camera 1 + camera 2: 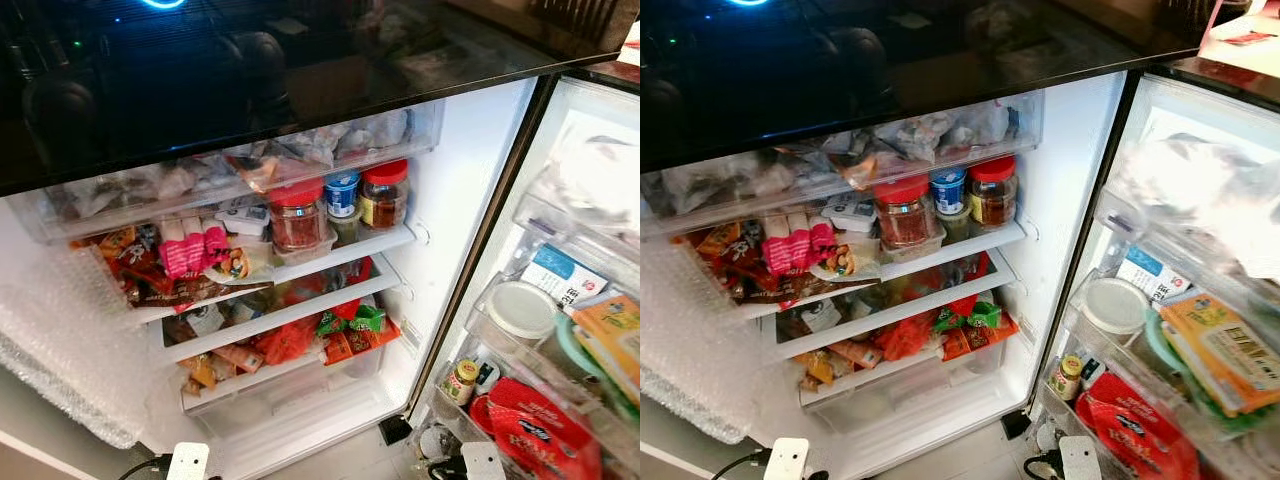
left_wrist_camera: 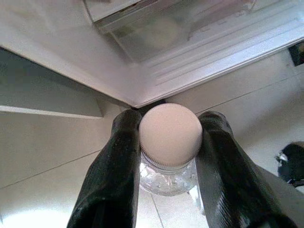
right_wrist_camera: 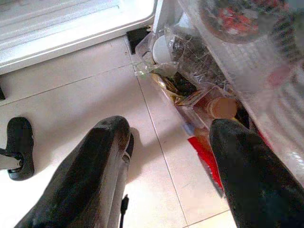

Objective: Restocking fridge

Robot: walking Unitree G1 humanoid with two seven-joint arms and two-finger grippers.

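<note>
- Through my head cameras I look down into the open fridge [image 1: 455,180]. Its white interior has three white-edged shelves packed with food, a clear drawer [image 1: 240,165] of bagged items above them and another clear bin [image 1: 300,395] at the bottom.
- On the top shelf [image 1: 345,250] I count three jars in a row: two with red lids, one [image 1: 298,215] full of red flakes and one [image 1: 384,193] of brownish contents, and between them a small blue-lidded tub [image 1: 341,192].
- To their left lie pink-and-white packets [image 1: 188,245] and a heap of red and brown snack bags [image 1: 135,262].
- The two lower shelves hold an orange bag [image 1: 285,340], green packets [image 1: 352,320] and more wrapped goods.
- A sheet of bubble wrap [image 1: 70,350] hangs at the fridge's left edge.
- The open door [image 1: 1200,260] on my right carries a white-lidded round tub [image 1: 1115,305], a blue-and-white carton [image 1: 1150,275], an orange box [image 1: 1225,350], a small yellow-capped bottle [image 1: 1068,375] and a red pouch [image 1: 1135,425].
- In my left wrist view, my left end effector [image 2: 170,142] clamps a clear bottle [image 2: 168,178] just under its white cap [image 2: 170,133], one black finger [image 2: 116,171] on each side. It hangs over the pale tiled floor [image 2: 47,156], near the fridge's lower front corner.
- In my right wrist view, my right end effector [image 3: 168,156] stands wide with nothing between its fingers, above the floor tiles beside the lowest door bin [image 3: 190,90], which is full of jars and wrappers.
</note>
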